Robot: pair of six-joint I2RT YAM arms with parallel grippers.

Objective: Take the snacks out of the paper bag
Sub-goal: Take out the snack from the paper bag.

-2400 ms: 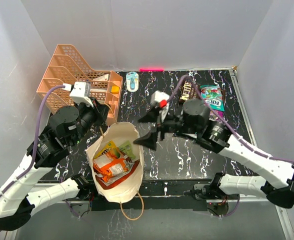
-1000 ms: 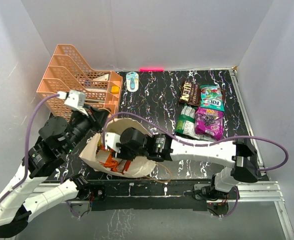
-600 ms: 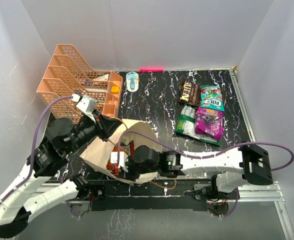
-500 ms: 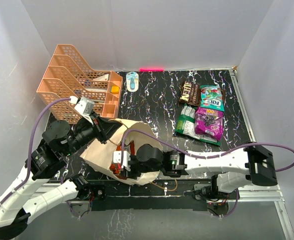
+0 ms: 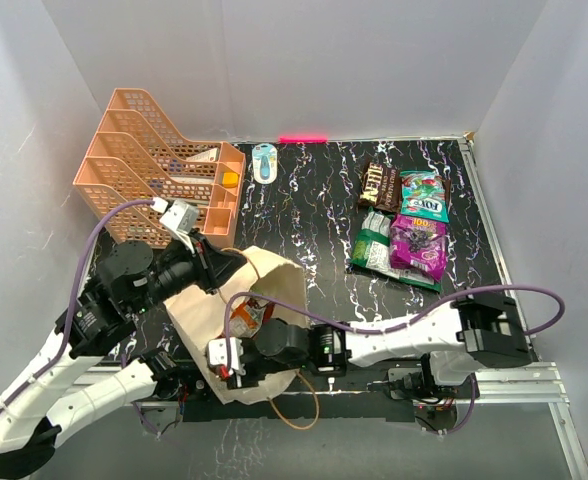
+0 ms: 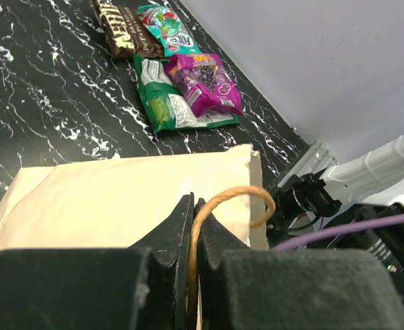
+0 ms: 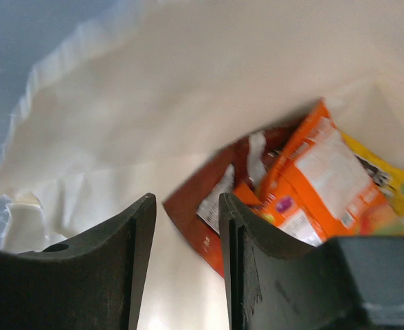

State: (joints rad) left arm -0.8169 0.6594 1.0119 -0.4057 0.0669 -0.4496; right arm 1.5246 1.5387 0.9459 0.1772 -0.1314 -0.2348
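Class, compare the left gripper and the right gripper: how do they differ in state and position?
The left gripper is shut, pinching the cord handle; the right gripper is open, with nothing between its fingers. The left gripper sits outside the paper bag; the right gripper reaches inside it, facing an orange packet. Both are working on the same bag.

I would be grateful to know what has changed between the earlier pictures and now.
The right gripper swung from mid-table to the near edge and went into the paper bag, jaws apart, with the orange-red chip bag ahead, ungripped. The paper bag now hangs tilted; the left gripper is shut on its cord handle. The tray rack and the teal packet stayed put.
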